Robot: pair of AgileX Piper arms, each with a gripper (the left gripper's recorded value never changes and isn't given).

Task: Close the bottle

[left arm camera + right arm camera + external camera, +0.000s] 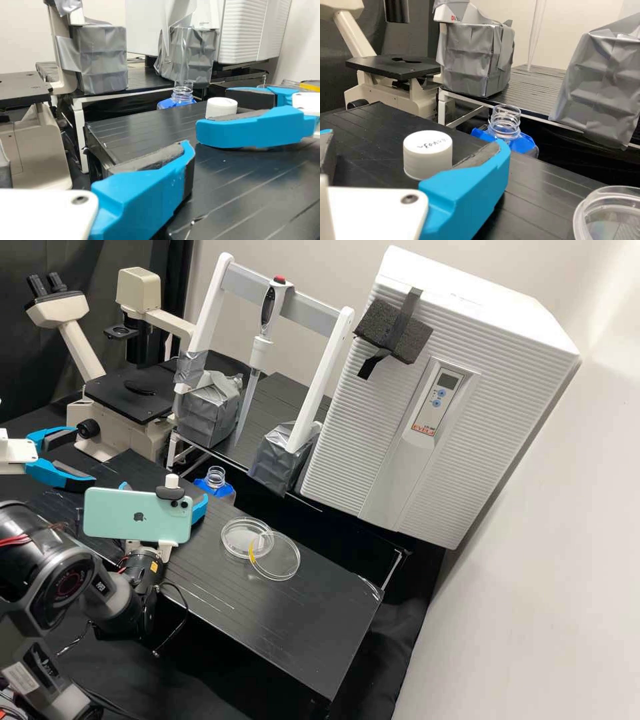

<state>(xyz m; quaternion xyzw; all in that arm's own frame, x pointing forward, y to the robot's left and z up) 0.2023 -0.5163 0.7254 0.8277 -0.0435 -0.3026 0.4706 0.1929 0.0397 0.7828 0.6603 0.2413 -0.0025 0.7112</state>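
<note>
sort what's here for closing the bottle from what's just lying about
For the job:
clear plastic bottle, blue lower part, neck open
white round cap

Lying about:
two overlapping clear petri dishes
cream microscope
white hanging pipette
white ribbed machine
grey tape-wrapped blocks

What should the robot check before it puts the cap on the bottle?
1. Bottle upright with its mouth open: ok.
2. Cap sits between the right gripper's fingers: ok.
3. Cap squeezed tight: not ok; the right gripper is open, with a gap beside the cap.
4. Left gripper out of the way: ok; it is open and off to the side.
5. Clear dishes not between cap and bottle: ok.
6. Cap is clean inside: cannot tell.
</note>
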